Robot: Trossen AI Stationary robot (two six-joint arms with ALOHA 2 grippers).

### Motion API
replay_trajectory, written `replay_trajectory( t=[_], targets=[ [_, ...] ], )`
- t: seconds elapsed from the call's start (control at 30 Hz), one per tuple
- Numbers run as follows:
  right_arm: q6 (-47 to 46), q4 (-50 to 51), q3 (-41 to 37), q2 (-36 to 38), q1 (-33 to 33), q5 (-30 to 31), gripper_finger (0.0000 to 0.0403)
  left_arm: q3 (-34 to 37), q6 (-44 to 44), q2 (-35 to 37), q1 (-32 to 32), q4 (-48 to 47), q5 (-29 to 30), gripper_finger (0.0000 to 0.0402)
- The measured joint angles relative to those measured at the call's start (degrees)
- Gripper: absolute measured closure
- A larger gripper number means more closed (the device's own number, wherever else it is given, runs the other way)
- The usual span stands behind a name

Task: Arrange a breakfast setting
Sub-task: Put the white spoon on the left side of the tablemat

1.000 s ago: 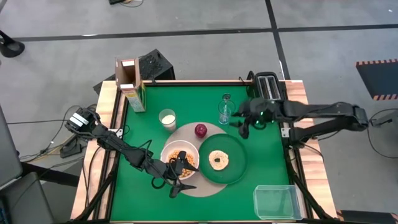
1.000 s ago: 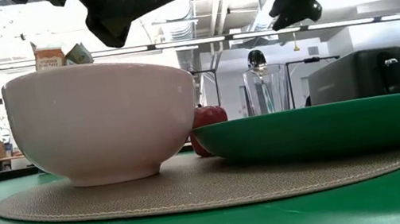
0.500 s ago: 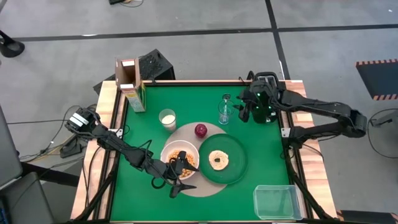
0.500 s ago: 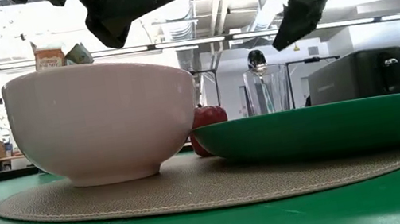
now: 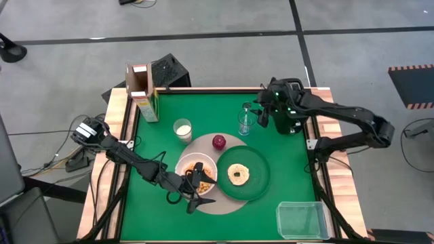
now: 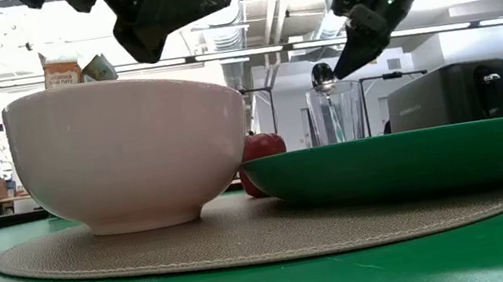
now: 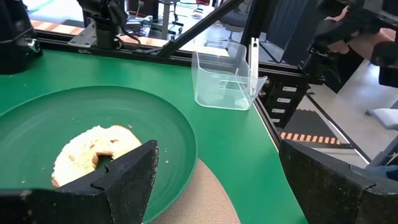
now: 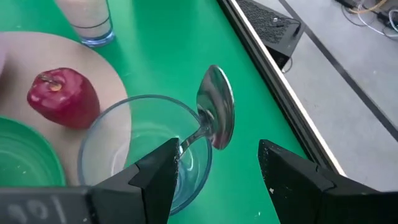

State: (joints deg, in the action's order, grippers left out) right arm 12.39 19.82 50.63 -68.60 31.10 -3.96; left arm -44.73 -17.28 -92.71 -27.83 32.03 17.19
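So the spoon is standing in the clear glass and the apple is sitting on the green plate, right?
Not quite. The spoon does stand in the clear glass, but the apple sits on the tan mat, beside the green plate, not on it. The high view shows this; only the bread lies on the plate.

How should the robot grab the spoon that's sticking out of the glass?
Grip the silver spoon by its neck just under the bowl end, coming down from above. It stands in the clear glass, handle end down inside, so only the top pokes past the rim. The right gripper is open there. I'd pinch across the thin neck, then lift straight up.
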Motion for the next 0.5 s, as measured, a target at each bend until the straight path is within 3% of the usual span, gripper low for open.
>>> replay_trajectory(
  t=[0.5],
  targets=[
    [2.70,-6.99,-0.02,-6.25,1.70,-4.52,0.0164,0.00,0.01,0.00,0.07,-0.02,0.11,0.0083]
  ],
)
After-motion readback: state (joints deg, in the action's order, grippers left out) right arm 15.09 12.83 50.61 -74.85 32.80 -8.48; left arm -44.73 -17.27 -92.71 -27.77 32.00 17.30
